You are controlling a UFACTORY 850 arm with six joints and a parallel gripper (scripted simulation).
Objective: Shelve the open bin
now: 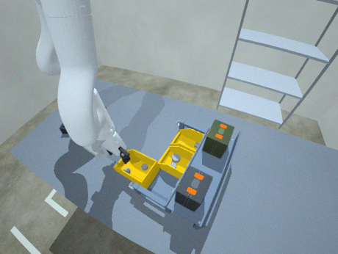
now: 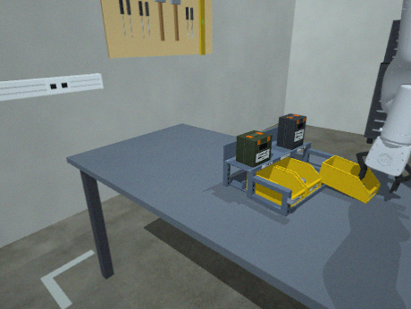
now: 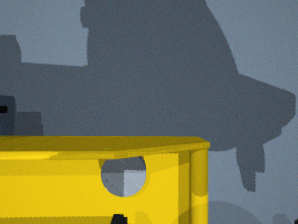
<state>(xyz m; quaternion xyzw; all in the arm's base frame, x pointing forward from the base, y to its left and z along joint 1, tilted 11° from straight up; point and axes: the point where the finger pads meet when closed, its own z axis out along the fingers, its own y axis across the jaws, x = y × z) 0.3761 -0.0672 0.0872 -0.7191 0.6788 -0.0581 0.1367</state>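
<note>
The loose yellow open bin [image 1: 137, 167] sits on the table just in front of the grey shelf, beside the empty gap [image 1: 162, 187] in its lower row. Two grey parts [image 1: 144, 167] lie in it. It also shows in the exterior view [image 2: 348, 178] and fills the lower part of the wrist view [image 3: 100, 175]. My gripper [image 1: 124, 155] is open at the bin's end that is far from the shelf. One finger is inside that wall and one outside [image 2: 379, 176]. Nothing is between the fingers but the wall.
Two more yellow bins [image 1: 187, 139] [image 1: 176, 158] with grey parts stand in the shelf's lower row. A green box [image 1: 219, 137] and a dark box [image 1: 194, 189] stand on the low board above. A tall open rack [image 1: 272, 70] stands behind the table.
</note>
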